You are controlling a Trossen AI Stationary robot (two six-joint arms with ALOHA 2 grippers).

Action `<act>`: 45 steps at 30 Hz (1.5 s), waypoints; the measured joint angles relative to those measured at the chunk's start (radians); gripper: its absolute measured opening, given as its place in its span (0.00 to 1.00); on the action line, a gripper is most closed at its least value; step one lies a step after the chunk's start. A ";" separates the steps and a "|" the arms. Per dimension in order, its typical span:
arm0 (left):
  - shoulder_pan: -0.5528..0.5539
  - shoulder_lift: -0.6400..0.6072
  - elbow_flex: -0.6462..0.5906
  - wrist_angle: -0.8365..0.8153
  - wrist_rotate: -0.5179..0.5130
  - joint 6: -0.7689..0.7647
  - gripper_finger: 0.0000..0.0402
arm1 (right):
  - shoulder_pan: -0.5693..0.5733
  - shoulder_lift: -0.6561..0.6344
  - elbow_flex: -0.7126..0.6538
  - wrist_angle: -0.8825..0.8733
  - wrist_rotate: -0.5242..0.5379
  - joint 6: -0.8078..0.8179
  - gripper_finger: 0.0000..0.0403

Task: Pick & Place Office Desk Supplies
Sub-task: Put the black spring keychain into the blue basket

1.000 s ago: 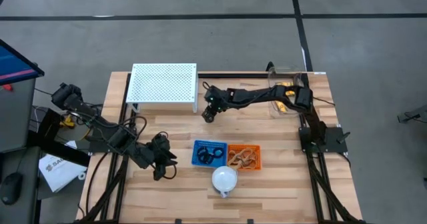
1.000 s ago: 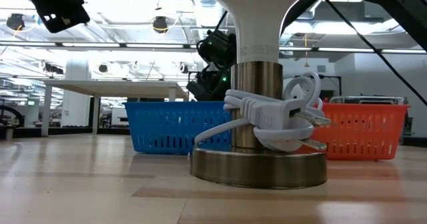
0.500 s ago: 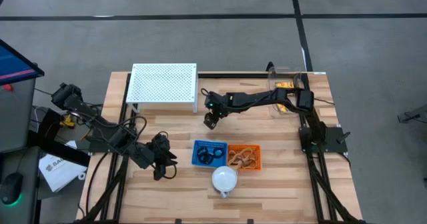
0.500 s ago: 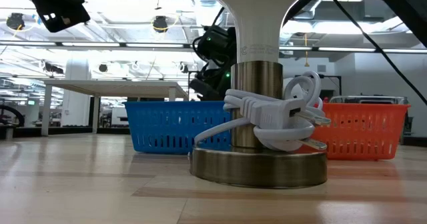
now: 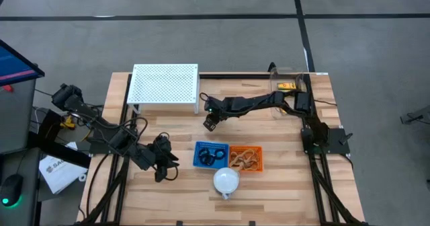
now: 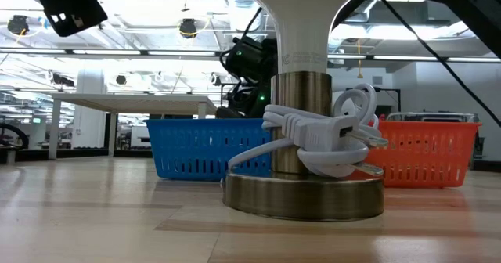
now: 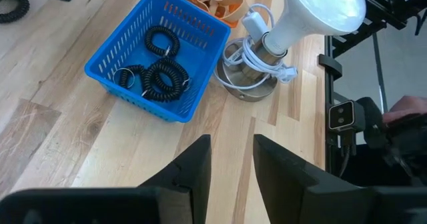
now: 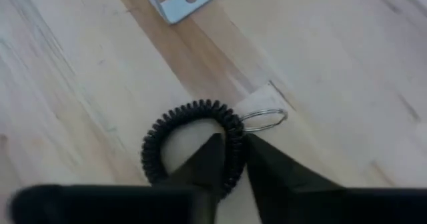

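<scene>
High view: right gripper (image 5: 210,122) reaches over the wooden surface (image 5: 282,185) beside the white perforated rack (image 5: 165,85); left gripper (image 5: 163,164) waits near the blue basket (image 5: 199,160), which adjoins the orange basket (image 5: 257,160). Left wrist view: jaws spread; black coil rings (image 7: 158,72) lie in the blue basket (lamp (image 7: 293,24) beside). Right wrist view: jaws pinch a black coil ring (image 8: 193,144) with metal key loop (image 8: 263,121).
</scene>
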 joint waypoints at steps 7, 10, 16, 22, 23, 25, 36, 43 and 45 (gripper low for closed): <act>0.000 0.000 0.000 0.010 0.000 -0.018 0.26 | 0.005 -0.033 -0.001 -0.047 -0.006 -0.021 0.04; 0.000 0.000 0.000 0.014 0.000 -0.023 0.26 | 0.023 -0.096 -0.015 -0.144 -0.017 -0.040 0.02; 0.000 0.000 0.000 0.002 0.000 -0.020 0.26 | 0.073 -0.283 -0.006 -0.170 -0.066 -0.045 0.01; 0.000 0.000 0.000 -0.038 0.000 0.002 0.26 | 0.156 -0.416 -0.008 -0.209 -0.107 -0.045 0.00; 0.000 0.000 0.000 -0.046 0.000 0.009 0.26 | 0.171 -0.424 -0.006 -0.204 -0.123 -0.045 0.00; 0.000 0.000 0.000 -0.055 0.000 0.024 0.26 | 0.203 -0.424 -0.008 -0.200 -0.140 -0.034 0.00; 0.000 0.000 0.000 -0.056 -0.002 0.045 0.26 | 0.313 -0.327 -0.009 -0.084 -0.154 0.210 0.00; -0.002 0.000 0.000 -0.064 0.055 0.073 0.26 | 0.343 -0.313 -0.006 -0.081 -0.109 0.297 0.00; -0.002 0.000 0.000 -0.063 0.073 0.094 0.26 | 0.344 -0.313 -0.006 -0.105 -0.097 0.311 0.00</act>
